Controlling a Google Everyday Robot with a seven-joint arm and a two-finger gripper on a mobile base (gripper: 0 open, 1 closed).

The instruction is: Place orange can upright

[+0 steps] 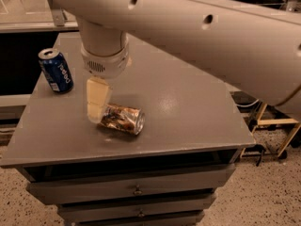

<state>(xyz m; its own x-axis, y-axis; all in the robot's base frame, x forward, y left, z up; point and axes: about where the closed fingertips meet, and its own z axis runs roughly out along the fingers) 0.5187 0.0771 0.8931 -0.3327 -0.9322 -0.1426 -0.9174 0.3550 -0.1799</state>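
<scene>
The orange can (124, 118) lies on its side near the front of the grey table (188, 107), its silver end facing right. It has an orange-brown mottled label. My gripper (96, 102) hangs down from the large white arm (197, 36) and sits at the can's left end, covering that end from view. I cannot tell whether it touches the can.
A blue Pepsi can (56, 70) stands upright at the table's left edge. The table has drawers (136, 190) below its front edge. A yellow frame (277, 126) stands on the floor to the right. The arm hides much of the table's back.
</scene>
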